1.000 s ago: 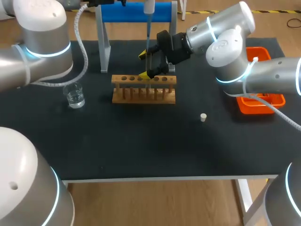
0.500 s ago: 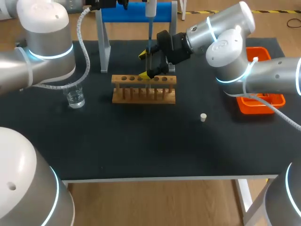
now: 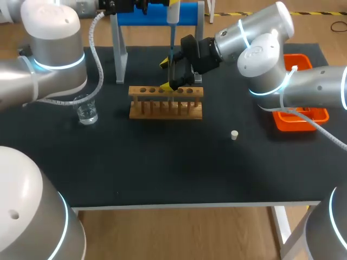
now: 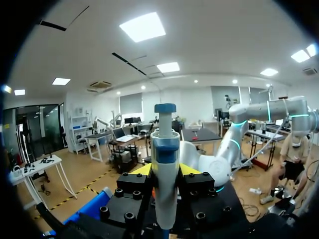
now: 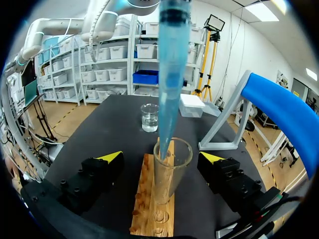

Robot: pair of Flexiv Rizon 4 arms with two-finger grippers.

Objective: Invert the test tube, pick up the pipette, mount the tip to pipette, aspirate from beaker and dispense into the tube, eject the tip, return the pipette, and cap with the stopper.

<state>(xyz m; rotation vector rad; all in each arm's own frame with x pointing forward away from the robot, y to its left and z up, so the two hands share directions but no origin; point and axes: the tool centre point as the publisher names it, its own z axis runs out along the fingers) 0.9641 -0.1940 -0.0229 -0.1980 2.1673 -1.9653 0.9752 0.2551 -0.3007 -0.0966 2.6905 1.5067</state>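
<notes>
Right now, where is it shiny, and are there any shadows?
Head view: the beaker glints, and shadows barely show on the black mat. Right wrist view: the tube shines at its glass rim, and light glows through the blue tip. Left wrist view: the pipette is softly lit on its white body, with no hard glare.

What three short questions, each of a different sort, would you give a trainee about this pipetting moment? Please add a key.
1. True or false: the end of the blue pipette tip is inside the mouth of the clear glass test tube.
2. Where is the small white stopper?
A. in the tube
B. on the black tabletop, apart from the wooden tube rack
C. in the orange tray
3. Which gripper's jaws clamp the white and blue pipette?

Key: 1 true; 2 B; 3 the left gripper.
</notes>
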